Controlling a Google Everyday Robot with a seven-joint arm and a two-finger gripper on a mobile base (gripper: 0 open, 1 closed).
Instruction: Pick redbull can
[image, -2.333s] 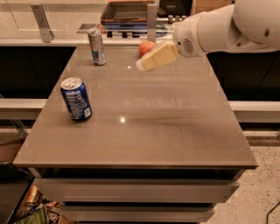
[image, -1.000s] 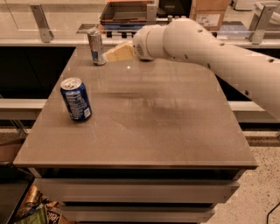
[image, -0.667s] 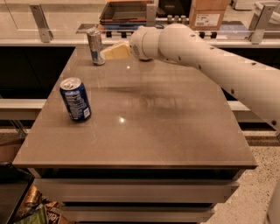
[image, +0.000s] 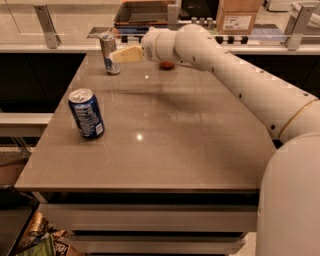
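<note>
Gripper position: gripper (image: 116, 54) was held over the far-left part of the table (image: 200, 150), at the end of the arm (image: 240, 75) reaching in from the right of the camera view, and pointed leftward.
Gripper state: could not be told, open or closed; no firm hold on anything was established.
Target position: redbull can (image: 106, 50) stood directly ahead of the jaws, on the line of their pointing, with its base on the table top.
Closeness: gripper tip overlapped the can's right side in the view; contact or a slight gap could not be separated.
Long axis: can was upright, with its axis vertical and crossing the jaws' near-horizontal line of approach almost squarely.
Height relation: jaws were level with the can's middle, below its silver top and above its base.
Depth relation: not settled from the single view; jaws may have sat slightly nearer the camera than the can.
Other can: blue soda can (image: 86, 114) stood well apart from the jaws, nearer the camera and off the line of approach.
Reddish object (image: 167, 65): partly hidden behind the wrist, on the side of the jaws away from the target; not identified.
Step judged: final closing-in, grasp not yet confirmed.
Next move judged: short advance along the same line to bring the can's body between the jaws, then closure at mid-height.
Risk judged: slim, tall can likely to topple if struck on one side only.
</note>
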